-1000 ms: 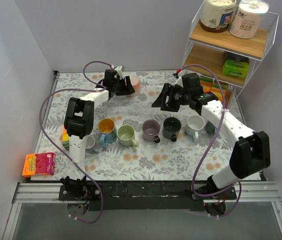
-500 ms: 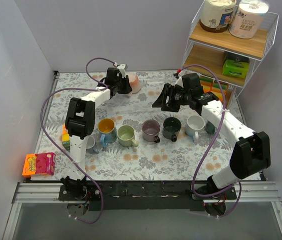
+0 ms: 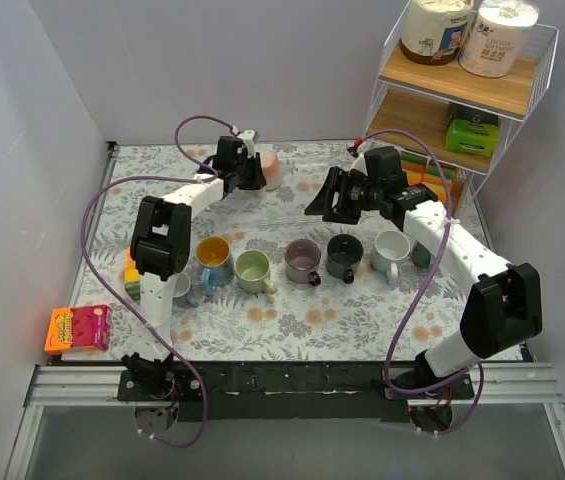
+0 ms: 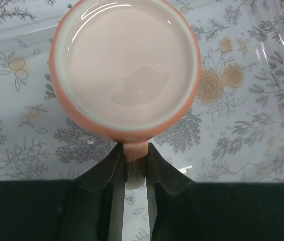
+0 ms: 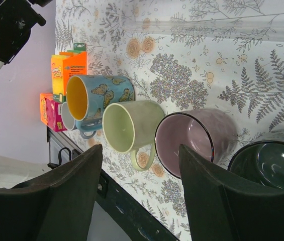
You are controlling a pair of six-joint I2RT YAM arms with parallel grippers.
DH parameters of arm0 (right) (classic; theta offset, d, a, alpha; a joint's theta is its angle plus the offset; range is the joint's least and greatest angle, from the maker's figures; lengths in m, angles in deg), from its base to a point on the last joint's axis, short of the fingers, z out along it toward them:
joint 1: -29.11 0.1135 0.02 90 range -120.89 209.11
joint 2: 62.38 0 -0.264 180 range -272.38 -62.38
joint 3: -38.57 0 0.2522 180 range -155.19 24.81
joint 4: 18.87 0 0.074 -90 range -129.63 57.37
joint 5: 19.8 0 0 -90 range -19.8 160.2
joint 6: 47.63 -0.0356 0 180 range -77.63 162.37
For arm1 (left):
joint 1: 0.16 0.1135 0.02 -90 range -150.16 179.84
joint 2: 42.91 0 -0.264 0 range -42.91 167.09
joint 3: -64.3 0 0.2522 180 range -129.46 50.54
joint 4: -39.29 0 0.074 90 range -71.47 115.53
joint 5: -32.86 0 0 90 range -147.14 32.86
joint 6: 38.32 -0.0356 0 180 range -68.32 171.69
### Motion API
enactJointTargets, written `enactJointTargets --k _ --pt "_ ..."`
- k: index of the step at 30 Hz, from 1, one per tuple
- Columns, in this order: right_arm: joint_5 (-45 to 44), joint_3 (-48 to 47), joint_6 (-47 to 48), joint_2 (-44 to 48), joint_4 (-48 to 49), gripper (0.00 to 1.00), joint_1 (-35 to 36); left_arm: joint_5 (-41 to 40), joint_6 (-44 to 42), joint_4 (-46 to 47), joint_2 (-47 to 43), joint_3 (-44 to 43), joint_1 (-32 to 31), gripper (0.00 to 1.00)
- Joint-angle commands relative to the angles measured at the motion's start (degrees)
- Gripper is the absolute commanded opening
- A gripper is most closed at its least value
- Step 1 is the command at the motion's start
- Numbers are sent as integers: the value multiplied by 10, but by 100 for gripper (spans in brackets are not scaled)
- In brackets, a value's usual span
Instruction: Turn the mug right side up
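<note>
The left gripper (image 4: 134, 173) has its jaws pinching the handle (image 4: 134, 150) of the mug (image 4: 126, 65) — the mug sits just ahead of the fingertips, its round glossy inside in view through the open mouth. Grip firmly and lift clear before rolling the wrist; the thin, slick ceramic handle could pivot between the pads. Salmon glaze, paler ring inside the rim. The right gripper (image 5: 140, 150) hangs spread — nothing between its jaws
</note>
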Motion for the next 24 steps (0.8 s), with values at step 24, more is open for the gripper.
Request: enactJointTargets --k 24 --pt "185 115 -239 46 538 73 -9 177 397 256 -395 183 -8 0"
